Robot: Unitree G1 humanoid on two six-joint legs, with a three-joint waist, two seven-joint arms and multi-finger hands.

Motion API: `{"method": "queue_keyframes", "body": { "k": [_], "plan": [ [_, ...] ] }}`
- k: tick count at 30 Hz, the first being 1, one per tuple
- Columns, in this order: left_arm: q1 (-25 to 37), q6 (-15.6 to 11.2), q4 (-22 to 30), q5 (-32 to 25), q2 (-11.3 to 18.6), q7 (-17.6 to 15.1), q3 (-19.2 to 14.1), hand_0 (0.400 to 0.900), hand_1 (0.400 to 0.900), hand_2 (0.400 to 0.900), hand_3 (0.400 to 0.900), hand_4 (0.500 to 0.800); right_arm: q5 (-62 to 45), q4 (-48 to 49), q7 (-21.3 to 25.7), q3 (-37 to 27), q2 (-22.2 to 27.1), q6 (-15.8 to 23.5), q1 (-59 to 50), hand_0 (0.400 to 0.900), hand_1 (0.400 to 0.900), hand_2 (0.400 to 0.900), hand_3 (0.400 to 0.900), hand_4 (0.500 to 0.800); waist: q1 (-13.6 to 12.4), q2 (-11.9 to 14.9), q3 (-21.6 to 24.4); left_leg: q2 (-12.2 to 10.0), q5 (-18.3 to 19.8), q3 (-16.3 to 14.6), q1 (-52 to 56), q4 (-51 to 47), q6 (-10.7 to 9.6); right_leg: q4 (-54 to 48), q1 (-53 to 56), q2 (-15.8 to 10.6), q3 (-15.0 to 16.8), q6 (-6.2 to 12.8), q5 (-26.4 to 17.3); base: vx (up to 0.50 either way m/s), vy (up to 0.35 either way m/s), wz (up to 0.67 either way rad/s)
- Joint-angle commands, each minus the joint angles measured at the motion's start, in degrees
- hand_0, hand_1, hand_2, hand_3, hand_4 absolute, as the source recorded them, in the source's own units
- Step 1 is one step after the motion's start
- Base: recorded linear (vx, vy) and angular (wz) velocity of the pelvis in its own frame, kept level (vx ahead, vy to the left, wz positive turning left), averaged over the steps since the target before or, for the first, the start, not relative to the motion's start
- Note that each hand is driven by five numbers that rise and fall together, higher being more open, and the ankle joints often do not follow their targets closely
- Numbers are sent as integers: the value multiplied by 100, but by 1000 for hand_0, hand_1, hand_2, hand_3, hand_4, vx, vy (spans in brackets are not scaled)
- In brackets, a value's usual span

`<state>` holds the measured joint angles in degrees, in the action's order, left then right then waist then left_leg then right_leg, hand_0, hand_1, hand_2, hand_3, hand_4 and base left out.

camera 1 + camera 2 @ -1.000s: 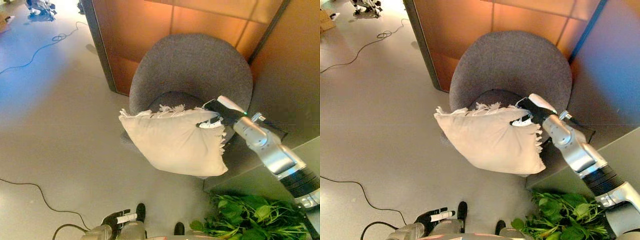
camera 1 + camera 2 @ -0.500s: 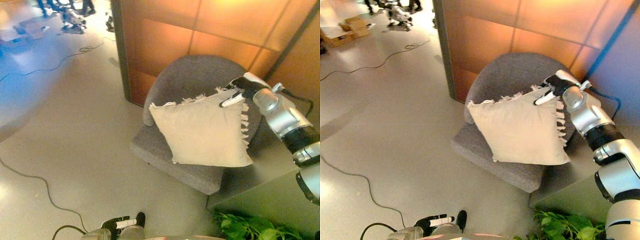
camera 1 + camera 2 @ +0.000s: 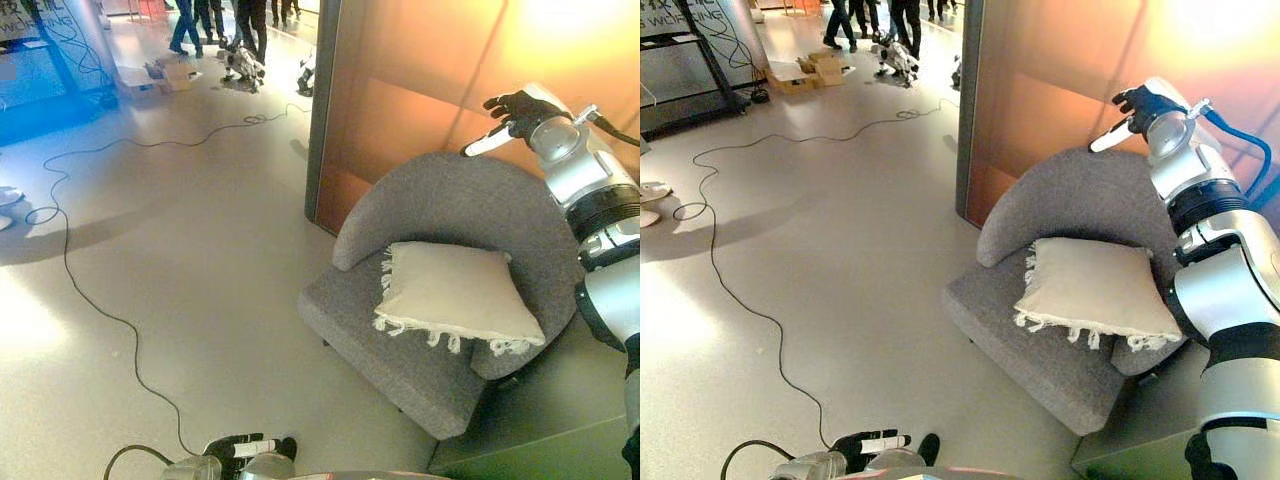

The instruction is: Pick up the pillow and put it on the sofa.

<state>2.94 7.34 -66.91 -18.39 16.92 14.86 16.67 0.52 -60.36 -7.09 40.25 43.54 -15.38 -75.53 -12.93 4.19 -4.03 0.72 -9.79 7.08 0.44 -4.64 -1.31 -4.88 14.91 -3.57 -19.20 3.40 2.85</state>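
Cream pillow (image 3: 455, 295) lay on the grey sofa (image 3: 440, 370); from what I could see, the job looked done.

Fringed and flat, it rested on the seat toward the back edge, its far side leaning against the curved backrest, its fringe hanging along its front and left edges. I had the right robot hand (image 3: 512, 112) up above the top rim of the backrest, well clear of the pillow, fingers loosely spread and gripping nothing. The left robot hand (image 3: 872, 442) hung idle near the floor at the bottom of the view, fingers straight and empty. I judged nothing remained but lowering the arm.
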Motion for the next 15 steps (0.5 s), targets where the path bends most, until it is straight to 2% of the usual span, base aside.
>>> {"method": "queue_keyframes", "body": {
  "k": [1,7,11,15],
  "plan": [
    [-76,11,-383,85,109,171,513,900,900,900,900,800,-85,-51,343,492,407,261,-992,900,900,900,900,800,-21,123,318,-109,964,-268,467,15,-276,259,-498,-6,159,25,-39,-5,-1,-7],
    [-24,-18,-394,139,89,176,478,900,900,900,900,800,-1044,353,510,14,375,213,-549,900,900,900,900,800,147,93,275,-120,994,-391,488,16,-265,298,-552,-8,298,33,-35,-40,0,-14],
    [55,-17,-393,146,22,120,409,900,900,900,900,800,-1896,1234,678,-792,115,199,491,900,900,900,900,800,382,41,212,-152,1035,-547,517,24,-245,361,-623,-5,476,22,-17,-73,9,-24],
    [92,-38,-360,119,-64,58,281,900,900,900,900,800,-2019,2173,695,-1423,-322,261,1768,900,900,900,900,800,608,-19,149,-175,1081,-706,559,38,-225,405,-674,7,627,16,-5,-70,14,-28]
  ]
}}
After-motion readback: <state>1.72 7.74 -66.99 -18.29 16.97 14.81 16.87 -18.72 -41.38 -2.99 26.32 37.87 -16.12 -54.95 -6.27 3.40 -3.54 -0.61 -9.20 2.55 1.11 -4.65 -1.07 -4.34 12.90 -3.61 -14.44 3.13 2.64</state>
